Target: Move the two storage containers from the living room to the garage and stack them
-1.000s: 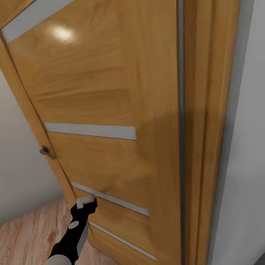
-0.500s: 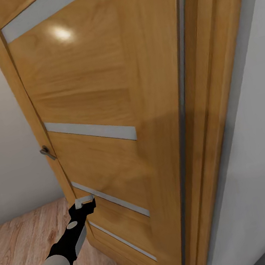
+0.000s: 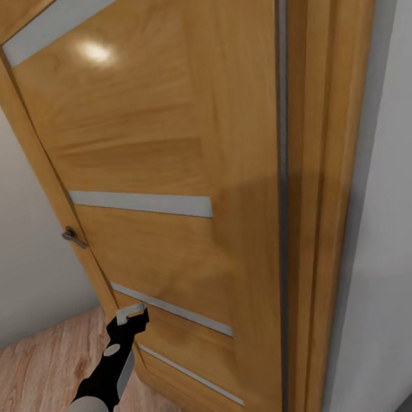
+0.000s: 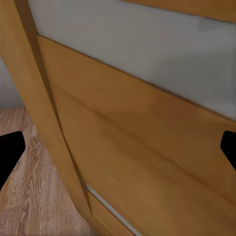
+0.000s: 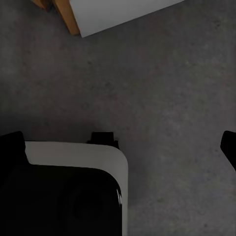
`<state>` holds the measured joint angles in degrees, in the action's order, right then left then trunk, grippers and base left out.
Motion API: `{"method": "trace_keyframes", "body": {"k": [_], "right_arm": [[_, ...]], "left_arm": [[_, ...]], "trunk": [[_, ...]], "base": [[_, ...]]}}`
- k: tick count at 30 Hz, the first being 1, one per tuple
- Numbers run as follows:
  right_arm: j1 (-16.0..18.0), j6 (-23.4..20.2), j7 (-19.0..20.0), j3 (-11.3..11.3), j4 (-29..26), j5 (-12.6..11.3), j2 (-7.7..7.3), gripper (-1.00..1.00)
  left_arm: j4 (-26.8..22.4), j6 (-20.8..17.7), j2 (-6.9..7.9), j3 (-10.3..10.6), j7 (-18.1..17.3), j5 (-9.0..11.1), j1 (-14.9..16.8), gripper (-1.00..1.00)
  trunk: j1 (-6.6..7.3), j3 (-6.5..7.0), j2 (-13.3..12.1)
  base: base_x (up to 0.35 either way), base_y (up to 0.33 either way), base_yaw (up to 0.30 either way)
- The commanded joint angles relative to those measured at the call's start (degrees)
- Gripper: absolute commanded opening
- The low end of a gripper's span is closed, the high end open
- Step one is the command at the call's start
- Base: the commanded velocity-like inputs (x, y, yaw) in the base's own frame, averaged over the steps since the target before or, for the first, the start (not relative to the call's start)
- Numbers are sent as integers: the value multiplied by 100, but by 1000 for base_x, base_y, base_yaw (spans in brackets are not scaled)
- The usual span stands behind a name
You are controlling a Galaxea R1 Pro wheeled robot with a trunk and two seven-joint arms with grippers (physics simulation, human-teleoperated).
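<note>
Your head view: wooden door (image 3: 179, 170) with pale glass strips, ajar, frame (image 3: 334, 163) at right, wood-plank floor (image 3: 40, 377) below left. Dark concrete floor (image 5: 162, 88) under your right arm. Left gripper (image 3: 131, 312) at the door's edge, low down; fingers (image 4: 10, 152) spread wide, holding nothing. Right gripper fingers (image 5: 228, 145) spread wide, empty.
</note>
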<state>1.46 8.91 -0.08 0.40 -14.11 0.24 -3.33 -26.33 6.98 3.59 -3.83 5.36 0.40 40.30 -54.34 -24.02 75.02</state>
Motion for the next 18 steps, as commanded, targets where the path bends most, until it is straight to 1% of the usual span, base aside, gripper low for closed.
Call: {"method": "trace_keyframes", "body": {"k": [1,7,16,18], "right_arm": [[4,23,-1,4,5,2,-1,100],[4,37,-1,4,5,2,-1,100],[4,40,-1,4,5,2,-1,100],[4,40,-1,4,5,2,-1,100]], "left_arm": [[5,20,0,-3,9,4,4,100],[5,22,2,-3,9,4,4,100],[5,21,4,-3,9,4,4,100],[5,22,49,-3,9,7,4,100]], "trunk": [[0,-6,3],[0,-6,3],[0,-6,3],[0,-6,3]], "base": [[0,0,0],[-12,0,0],[-140,0,0],[-49,0,0]]}}
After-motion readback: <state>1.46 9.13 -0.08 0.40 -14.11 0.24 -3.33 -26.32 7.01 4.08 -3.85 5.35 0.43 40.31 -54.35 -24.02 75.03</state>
